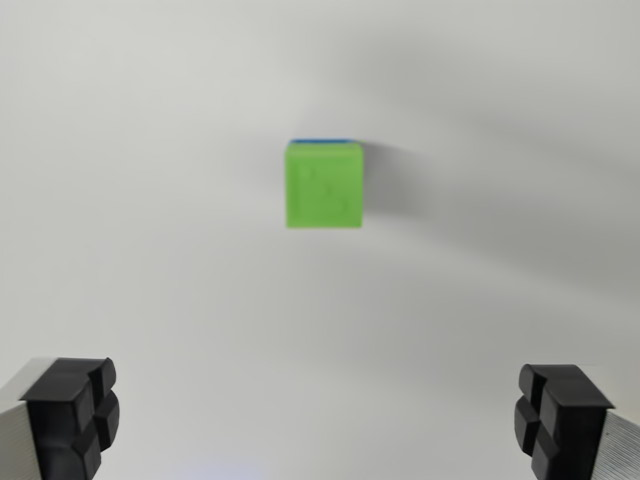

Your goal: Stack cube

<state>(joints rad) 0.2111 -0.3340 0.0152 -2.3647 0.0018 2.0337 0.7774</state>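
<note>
You're looking straight down with the black-padded gripper [320, 420] spread wide, fingers [75, 415] at the bottom corners and nothing held between them. The small green plastic cube [325, 186] sits on a blue cube, a thin blue edge [323, 141] peeking along its top side

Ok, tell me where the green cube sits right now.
In the wrist view the green cube sits just above centre on a blue cube, a blue edge showing behind its top, well clear of the open pincer.

A plain white table [150, 250] carries a blue cube [322, 141].
</note>
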